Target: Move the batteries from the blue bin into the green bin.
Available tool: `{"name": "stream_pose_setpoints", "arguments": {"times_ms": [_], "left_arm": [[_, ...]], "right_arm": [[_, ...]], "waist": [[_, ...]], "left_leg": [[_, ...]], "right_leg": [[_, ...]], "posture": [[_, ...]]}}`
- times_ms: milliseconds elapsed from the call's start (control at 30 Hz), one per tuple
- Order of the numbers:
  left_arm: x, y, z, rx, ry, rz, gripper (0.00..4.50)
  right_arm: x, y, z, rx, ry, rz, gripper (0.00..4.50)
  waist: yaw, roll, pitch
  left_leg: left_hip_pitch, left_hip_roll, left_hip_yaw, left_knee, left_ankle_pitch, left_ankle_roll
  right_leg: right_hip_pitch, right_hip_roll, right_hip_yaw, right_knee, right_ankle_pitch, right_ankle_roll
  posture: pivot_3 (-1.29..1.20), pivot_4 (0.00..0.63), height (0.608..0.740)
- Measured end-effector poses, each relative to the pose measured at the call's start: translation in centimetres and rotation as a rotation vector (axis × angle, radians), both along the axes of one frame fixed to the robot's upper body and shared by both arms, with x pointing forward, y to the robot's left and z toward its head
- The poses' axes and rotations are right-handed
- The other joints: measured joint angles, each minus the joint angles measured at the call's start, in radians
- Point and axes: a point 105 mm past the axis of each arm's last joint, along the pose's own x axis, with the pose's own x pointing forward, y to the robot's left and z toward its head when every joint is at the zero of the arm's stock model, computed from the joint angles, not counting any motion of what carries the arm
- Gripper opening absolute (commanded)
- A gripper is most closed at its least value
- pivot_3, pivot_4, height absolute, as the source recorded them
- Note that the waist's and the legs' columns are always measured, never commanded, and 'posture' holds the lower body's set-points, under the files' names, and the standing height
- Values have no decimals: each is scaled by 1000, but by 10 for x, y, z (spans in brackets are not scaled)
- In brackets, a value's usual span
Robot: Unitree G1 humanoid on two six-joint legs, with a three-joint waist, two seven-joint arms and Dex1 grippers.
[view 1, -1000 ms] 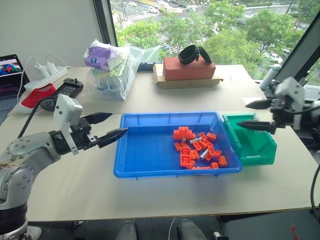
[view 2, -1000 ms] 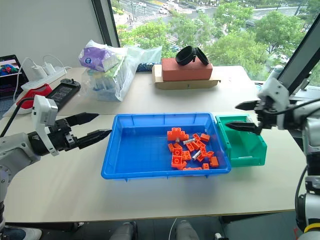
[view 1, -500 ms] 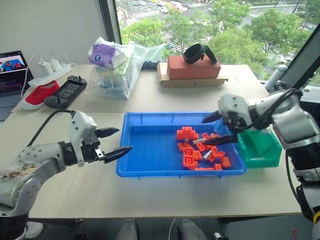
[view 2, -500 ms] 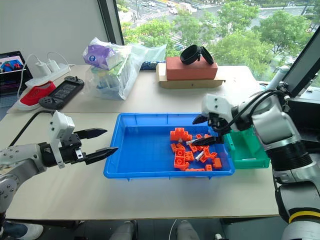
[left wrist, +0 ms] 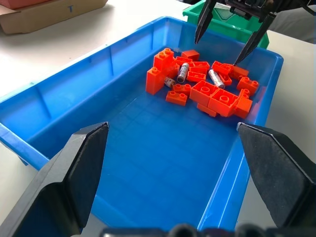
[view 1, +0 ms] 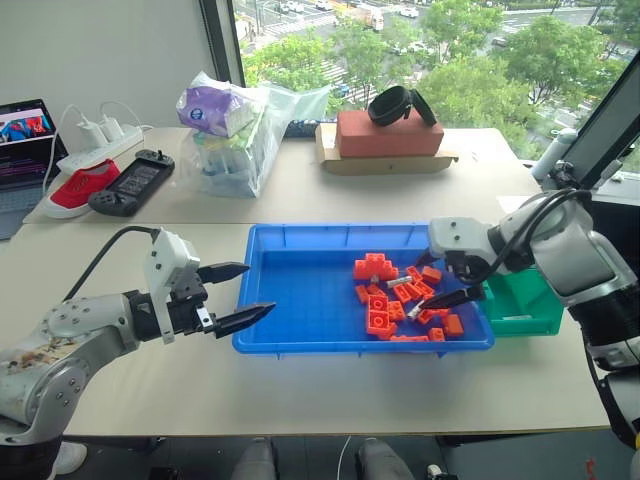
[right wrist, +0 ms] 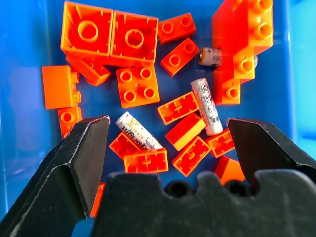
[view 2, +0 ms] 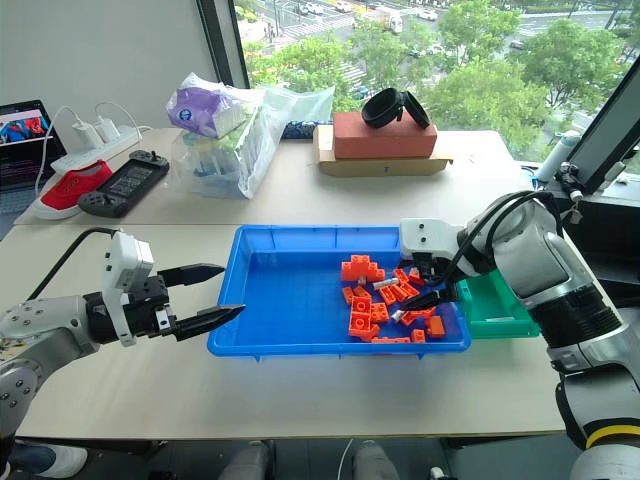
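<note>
Batteries (right wrist: 207, 104) lie among a heap of orange bricks (view 1: 400, 300) in the blue bin (view 1: 300, 310), in the end of it nearest the green bin (view 1: 525, 305), which stands touching or just beside the blue bin's short wall on the robot's right. In the right wrist view three silvery cylinders can be made out: one lies flat between bricks, a second (right wrist: 135, 132) lies slanted close by it, partly under a brick, and a third (right wrist: 210, 57) shows only its end against a taller stack of bricks. The right gripper (view 1: 440, 287) hangs over that heap inside the blue bin, pointing down at it, its two black fingers spread wide with nothing between them; the batteries sit below the gap, and I cannot tell whether the fingertips touch any brick. The left gripper (view 1: 240, 292) is held level at the opposite short wall of the blue bin, its fingers also wide apart and empty, one tip just over the rim. Beyond the blue bin's far long wall a red brick-like block (view 1: 388, 133) rests on a flat cardboard box (view 1: 385, 163).
</note>
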Motion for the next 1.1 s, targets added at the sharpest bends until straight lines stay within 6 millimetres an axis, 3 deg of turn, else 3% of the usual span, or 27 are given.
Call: {"name": "stream_pose_setpoints", "arguments": {"times_ms": [267,333,467,633,967,1100], "left_arm": [[0,0,-3,34,-23,5,4500],[1,0,-4,39,-23,7,4500],[1,0,-4,44,-24,9,4500],[2,1,-5,58,-28,18,4500],[3,0,-5,67,-34,18,4500],[5,-1,-6,74,-38,22,4500]], "right_arm": [[1,-12,-12,-72,6,-31,4464],[2,-13,-13,-87,1,-27,4068],[1,-16,-20,-102,19,-34,2782],[-1,-19,-30,-107,47,-42,2782],[0,-21,-31,-109,49,-46,2782],[0,-21,-31,-109,52,-45,1778]], "waist": [[-3,0,0],[-2,0,0],[-1,0,0],[-1,0,0],[-1,0,0],[-1,0,0]], "left_leg": [[0,0,0,0,0,0],[0,0,0,0,0,0],[0,0,0,0,0,0],[0,0,0,0,0,0],[0,0,0,0,0,0],[0,0,0,0,0,0]], "right_leg": [[0,0,0,0,0,0],[0,0,0,0,0,0],[0,0,0,0,0,0],[0,0,0,0,0,0],[0,0,0,0,0,0],[0,0,0,0,0,0]], "posture": [[0,150,740],[0,150,740],[0,150,740],[0,150,740],[0,150,740],[0,150,740]]}}
